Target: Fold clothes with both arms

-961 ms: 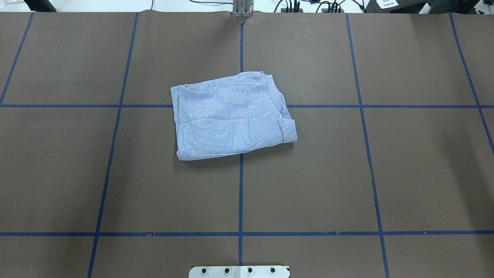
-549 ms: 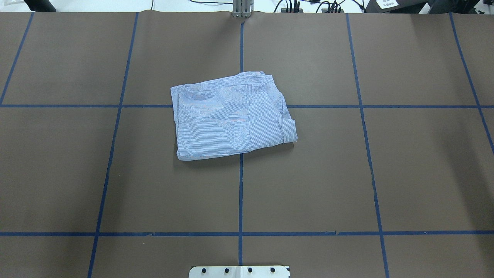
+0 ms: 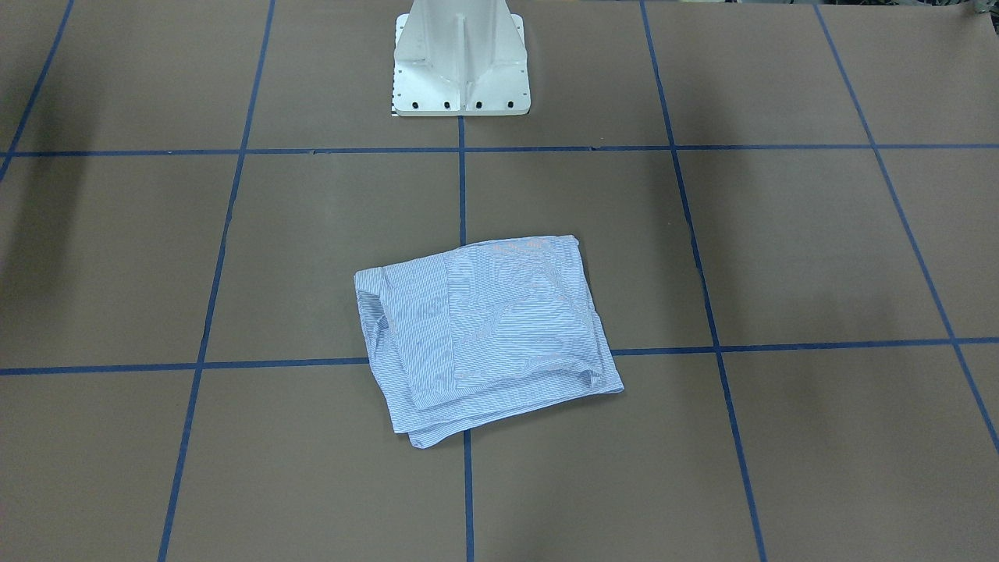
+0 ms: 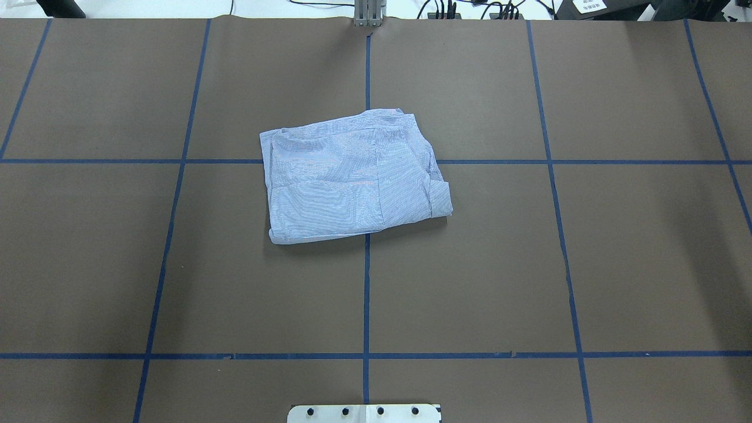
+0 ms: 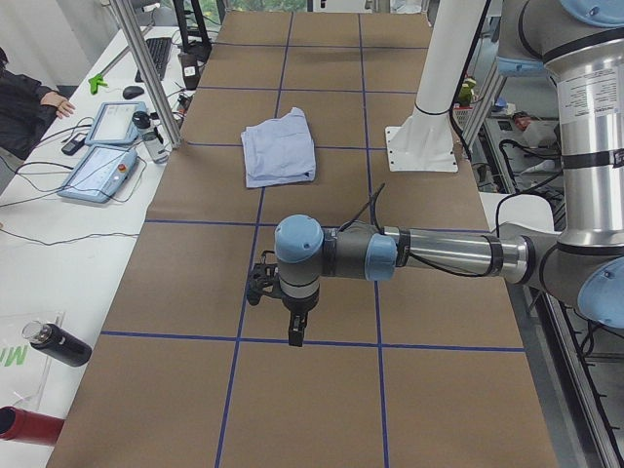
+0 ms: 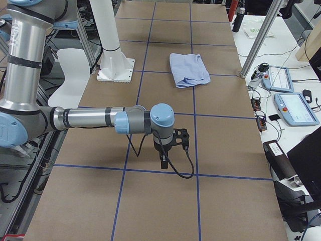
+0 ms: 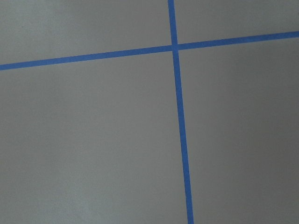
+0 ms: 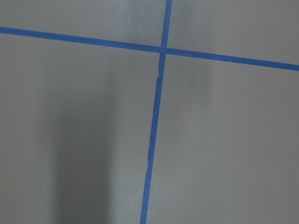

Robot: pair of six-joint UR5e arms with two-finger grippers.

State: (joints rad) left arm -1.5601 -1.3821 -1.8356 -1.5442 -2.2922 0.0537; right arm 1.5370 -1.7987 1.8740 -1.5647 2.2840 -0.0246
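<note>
Lying folded, striped shirt (image 4: 352, 176), left fingers (image 5: 293, 333), right fingers (image 6: 163, 161), cannot tell if apart.

The left pincer (image 5: 292, 336) shows only side-on, small and dark, so I cannot tell how its jaws stand. The same goes for the right pincer (image 6: 163, 164). Behind each, the left arm (image 5: 439, 253) and the right arm (image 6: 85, 119) run out past the edge of view. Well away from both pincers, the shirt (image 4: 352, 176) lies folded on the worktop (image 4: 529, 264), its inner layers tucked under and its stripes smeared into ripples. The white pedestal (image 4: 364, 413) is cut off at the edge. Far beyond the left pincer, a person's sleeve (image 5: 18, 112) is mostly out of frame.
</note>
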